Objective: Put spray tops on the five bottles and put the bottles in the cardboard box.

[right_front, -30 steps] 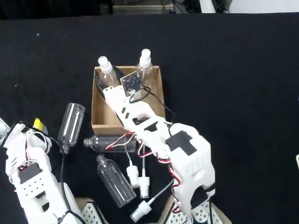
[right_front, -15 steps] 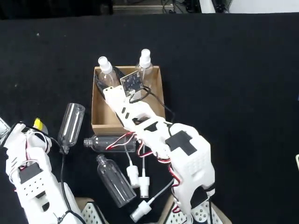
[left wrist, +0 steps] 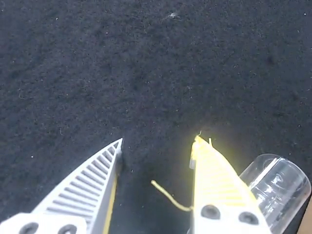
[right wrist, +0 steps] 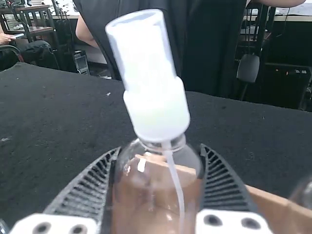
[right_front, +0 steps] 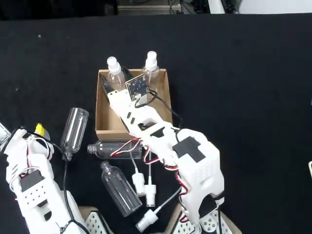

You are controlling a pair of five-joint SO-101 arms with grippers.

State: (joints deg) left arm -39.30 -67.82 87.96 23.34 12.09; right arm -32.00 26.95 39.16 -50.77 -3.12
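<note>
The right gripper (right wrist: 158, 150) is open around a capped bottle (right wrist: 153, 117) upright in the box (right_front: 103, 122). The left gripper (left wrist: 157, 142) sits with fingers spread beside a topless bottle (left wrist: 275, 183).

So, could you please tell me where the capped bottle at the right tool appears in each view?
High view: the capped bottle stands at the cardboard box's far left corner.
Right wrist view: mid-picture, between the right tool's open fingers, spray top up.
Left wrist view: beside the left tool lies a different, uncapped bottle.
Shared landmark: the cardboard box, its rim behind the capped bottle.
</note>
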